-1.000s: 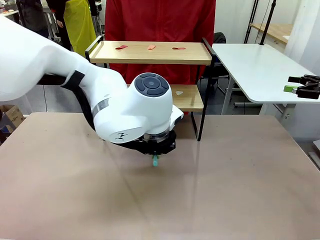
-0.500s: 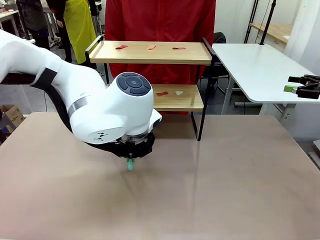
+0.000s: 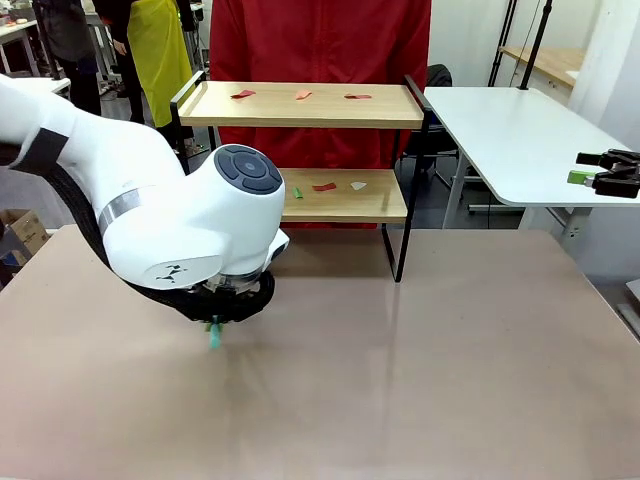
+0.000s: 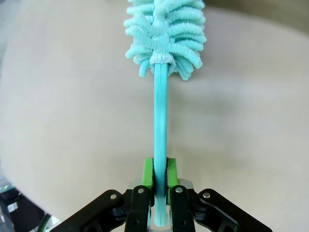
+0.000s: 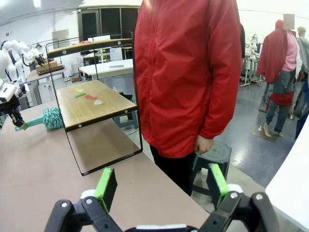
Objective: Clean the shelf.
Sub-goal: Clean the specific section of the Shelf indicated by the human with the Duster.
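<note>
The shelf [image 3: 300, 112] stands at the table's far edge: two light wooden boards in a black frame. Red scraps [image 3: 303, 94] lie on its top board. On the lower board [image 3: 375, 205] are a green scrap [image 3: 297, 192], a red one and a white one. My left gripper [image 4: 160, 175] is shut on the handle of a teal fluffy duster [image 4: 166, 34]. It hangs low over the brown table [image 3: 450, 360], left of centre, with the teal tip [image 3: 213, 335] below the wrist. My right gripper [image 5: 161, 186] stands open at the far right [image 3: 585, 167], facing the shelf's side [image 5: 91, 104].
A person in a red jacket [image 3: 320, 40] stands right behind the shelf. A white side table [image 3: 520, 130] sits to the right of it. The brown table in front of the shelf is bare. In the right wrist view the duster [image 5: 50, 118] lies to the left of the shelf.
My left arm has swung to the left and a little toward the near side, carrying the duster. More of the lower board now shows. The right gripper has not moved.
</note>
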You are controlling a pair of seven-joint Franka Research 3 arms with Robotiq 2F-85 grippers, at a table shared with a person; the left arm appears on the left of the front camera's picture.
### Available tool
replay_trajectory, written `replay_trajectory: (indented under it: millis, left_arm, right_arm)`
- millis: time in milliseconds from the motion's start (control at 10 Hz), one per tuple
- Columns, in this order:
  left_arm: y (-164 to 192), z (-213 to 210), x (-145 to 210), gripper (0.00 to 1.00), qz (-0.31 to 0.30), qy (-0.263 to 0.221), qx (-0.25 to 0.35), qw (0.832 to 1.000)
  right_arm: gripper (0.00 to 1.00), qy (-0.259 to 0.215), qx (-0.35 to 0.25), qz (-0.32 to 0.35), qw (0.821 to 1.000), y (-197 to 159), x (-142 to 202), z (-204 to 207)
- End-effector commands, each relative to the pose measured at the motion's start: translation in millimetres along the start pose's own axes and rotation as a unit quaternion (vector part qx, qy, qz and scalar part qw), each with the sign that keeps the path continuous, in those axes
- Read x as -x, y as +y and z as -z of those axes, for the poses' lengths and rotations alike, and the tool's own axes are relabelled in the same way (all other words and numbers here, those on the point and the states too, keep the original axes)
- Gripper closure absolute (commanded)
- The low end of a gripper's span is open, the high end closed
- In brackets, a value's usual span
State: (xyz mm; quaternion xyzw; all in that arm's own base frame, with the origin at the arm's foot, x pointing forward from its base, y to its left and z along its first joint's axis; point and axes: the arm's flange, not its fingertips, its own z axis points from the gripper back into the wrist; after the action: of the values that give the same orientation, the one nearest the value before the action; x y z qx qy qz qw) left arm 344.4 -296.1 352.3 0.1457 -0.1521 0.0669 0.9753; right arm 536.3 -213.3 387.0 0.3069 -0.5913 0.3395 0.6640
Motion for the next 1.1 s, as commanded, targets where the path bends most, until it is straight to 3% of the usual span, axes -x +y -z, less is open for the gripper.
replay_trajectory:
  millis: [0,200,300,400,800,1000]
  left_arm:
    - [2.4,-10.5,12.3,0.87,-0.021,-0.005,-0.050,0.999]
    - [6.5,-19.8,20.2,0.87,-0.026,-0.036,-0.057,0.997]
    - [7.6,-19.7,19.1,0.87,-0.017,-0.062,-0.017,0.998]
    - [-0.6,-19.0,17.7,0.87,-0.004,-0.019,-0.036,0.999]
    - [-3.8,-21.5,19.1,0.87,0.000,-0.026,-0.028,0.999]
    - [19.9,-20.6,29.7,0.87,0.021,-0.063,0.038,0.997]
  right_arm:
    - [0.00,0.005,0.008,0.006,1.000,1.2,-8.3,2.4]
    - [0.00,0.005,0.008,0.006,1.000,1.2,-8.3,2.4]
    - [0.00,0.005,0.008,0.006,1.000,1.2,-8.3,2.4]
    - [0.00,0.005,0.008,0.006,1.000,1.2,-8.3,2.4]
    - [0.00,0.005,0.008,0.006,1.000,1.2,-8.3,2.4]
    - [0.00,0.005,0.008,0.006,1.000,1.2,-8.3,2.4]
